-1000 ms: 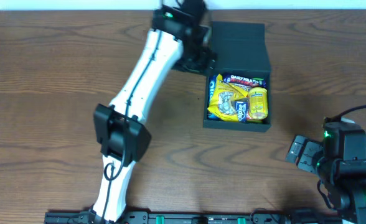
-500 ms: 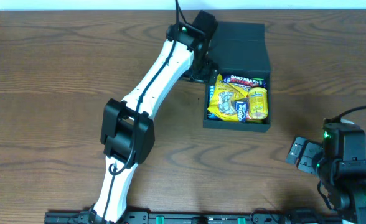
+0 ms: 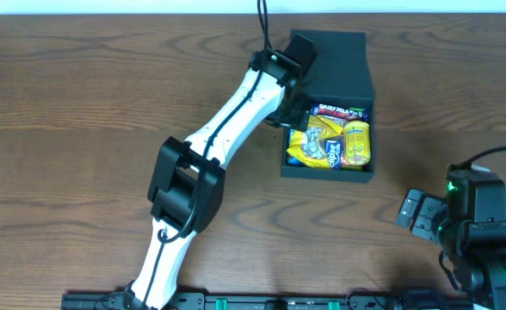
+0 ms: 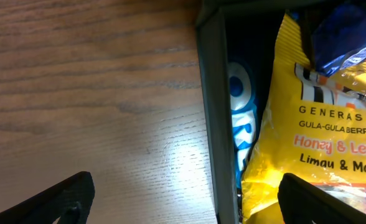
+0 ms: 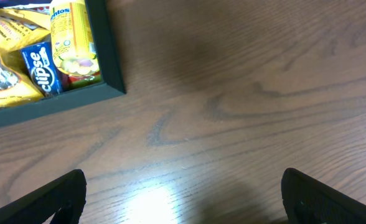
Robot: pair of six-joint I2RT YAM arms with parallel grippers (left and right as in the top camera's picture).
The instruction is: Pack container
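Observation:
The dark teal container (image 3: 367,171) stands at the table's back right, its flap lid (image 3: 332,65) folded open behind it. Inside lie a yellow candy packet (image 3: 315,138), a yellow tube (image 3: 356,142), a blue Eclipse packet (image 3: 335,155) and a blue wrapper. My left gripper (image 3: 293,110) is open and straddles the container's left wall (image 4: 214,118), one finger over wood, one over the yellow packet (image 4: 320,124). My right gripper (image 3: 410,211) is open and empty above bare wood, right of the container's corner (image 5: 111,74).
The wooden table (image 3: 81,129) spreads to the left and front. My left arm (image 3: 227,129) crosses diagonally from the front edge to the container. The right arm's base (image 3: 481,232) sits at the front right corner.
My left gripper has moved right and slightly forward, from beside the lid to over the container's left wall. The right arm has not moved.

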